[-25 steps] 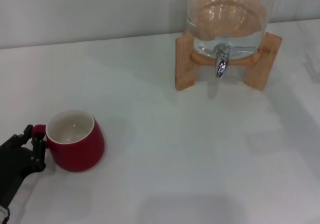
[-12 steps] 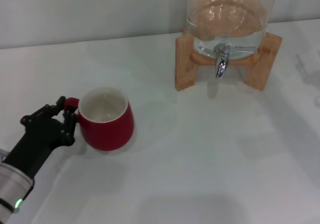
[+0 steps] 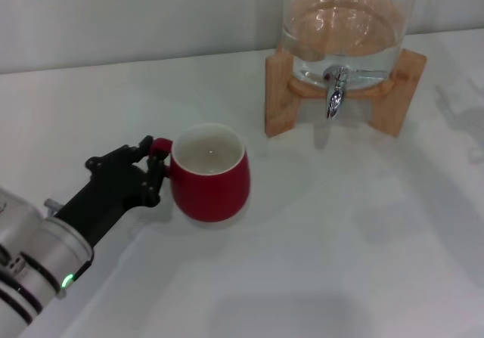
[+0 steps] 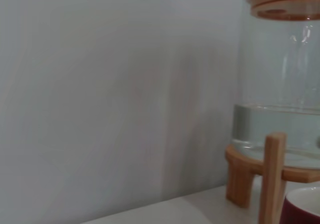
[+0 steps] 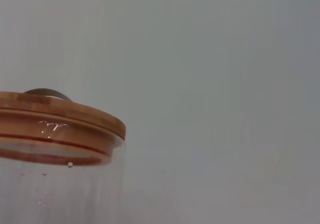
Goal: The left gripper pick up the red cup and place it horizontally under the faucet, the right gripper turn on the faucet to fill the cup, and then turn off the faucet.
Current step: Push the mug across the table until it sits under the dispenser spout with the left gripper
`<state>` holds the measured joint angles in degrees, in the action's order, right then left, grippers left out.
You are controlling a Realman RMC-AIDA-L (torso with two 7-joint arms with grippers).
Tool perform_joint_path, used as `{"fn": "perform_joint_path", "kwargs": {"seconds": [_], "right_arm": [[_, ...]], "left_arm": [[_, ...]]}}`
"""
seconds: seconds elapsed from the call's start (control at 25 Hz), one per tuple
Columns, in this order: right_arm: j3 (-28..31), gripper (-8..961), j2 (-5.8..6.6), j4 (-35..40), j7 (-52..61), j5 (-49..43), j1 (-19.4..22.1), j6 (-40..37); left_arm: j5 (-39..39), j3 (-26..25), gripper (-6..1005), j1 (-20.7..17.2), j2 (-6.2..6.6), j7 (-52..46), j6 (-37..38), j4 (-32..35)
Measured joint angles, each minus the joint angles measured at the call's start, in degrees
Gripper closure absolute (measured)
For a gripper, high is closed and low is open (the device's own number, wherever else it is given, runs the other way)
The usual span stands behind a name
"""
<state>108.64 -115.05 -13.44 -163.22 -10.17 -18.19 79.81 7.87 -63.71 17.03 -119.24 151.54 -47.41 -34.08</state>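
The red cup (image 3: 210, 173) is held upright on or just above the white worktop (image 3: 318, 262), its small loop handle clamped between the jaws of the left gripper (image 3: 155, 169), which reaches in from the cup's far side relative to the faucet. Compared with half a second ago, and more so a full second ago, cup and gripper have travelled together across the worktop toward the glass jar (image 3: 349, 28); the cup has kept its upright pose and its handle sits in the jaws just as before, so the grip looks secure and the carry is well under way. Whether the cup is lifted clear or sliding on the surface cannot be told

Ahead of the jaws, past the cup, the faucet (image 3: 334, 96) hangs from the jar between the legs of the wooden stand (image 3: 278, 94). The cup is still apart from it, short of the stand, so the placing step is not yet done and filling cannot start. The left wrist view shows the stand and the cup's rim (image 4: 305, 204) near one another

The right gripper is not in view; its wrist camera sees only the wooden lid (image 5: 60, 121) of the jar
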Motion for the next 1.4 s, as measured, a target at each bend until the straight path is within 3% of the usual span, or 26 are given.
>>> {"fn": "perform_joint_path", "kwargs": {"seconds": [0.56,0.76,1.0,1.4], "right_arm": [[0.34,355,0.00,-0.15,0.00,0.16,0.18,1.50],[0.34,355,0.01,-0.11,0.02,0.16,0.18,1.90],[0.34,355,0.01,-0.19,-0.04,0.16,0.04,2.19],[0.33,355,0.01,-0.56,-0.21,0.13,-0.36,2.83]], "left_arm": [[14.88,-0.57,822,5.77,0.23,-16.47,13.75,-7.15],[25.87,-0.64,821,10.68,0.44,-28.20,19.38,-8.58],[32.18,-1.54,821,14.88,1.01,-36.33,20.73,-8.19],[41.48,-1.60,821,20.34,0.61,-45.04,23.06,-6.24]]}}
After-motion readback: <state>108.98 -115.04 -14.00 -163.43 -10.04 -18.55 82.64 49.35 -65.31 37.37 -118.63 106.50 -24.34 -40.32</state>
